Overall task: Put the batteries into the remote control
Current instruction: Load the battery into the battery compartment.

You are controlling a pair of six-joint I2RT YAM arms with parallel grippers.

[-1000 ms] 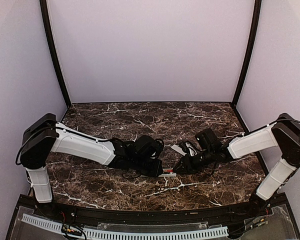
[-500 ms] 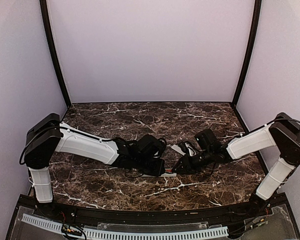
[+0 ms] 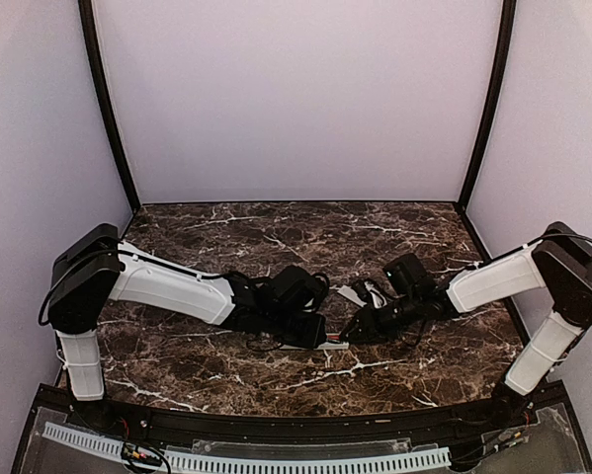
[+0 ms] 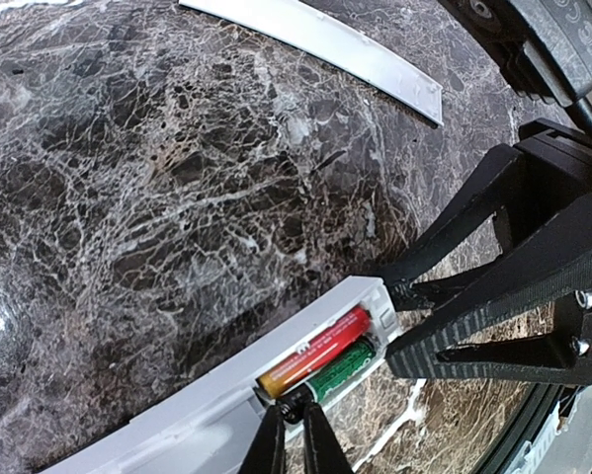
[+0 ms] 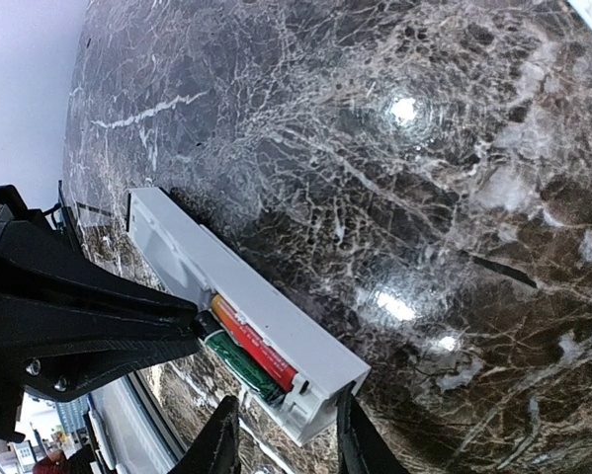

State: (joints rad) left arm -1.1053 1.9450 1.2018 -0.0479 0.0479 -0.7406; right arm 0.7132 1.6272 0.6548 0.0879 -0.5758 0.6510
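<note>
Seating the cells is the step, I judge. Slim white plastic remote control point(image 5: 246, 296) lies on the table at front centre, compartment open. Two small cylindrical batteries point(image 4: 315, 353), one red-orange and one green, sit side by side inside. Left end effector point(image 4: 291, 423) is closed to a point, tips at the cells' end; press down gently, don't skid off. Right end effector point(image 5: 284, 415) clamps the remote's end and should brace that push. Thin flat white strip point(image 4: 315, 44) lies well apart. Dark veined marble table point(image 4: 127, 197), pale lilac walls point(image 3: 296, 99).
</note>
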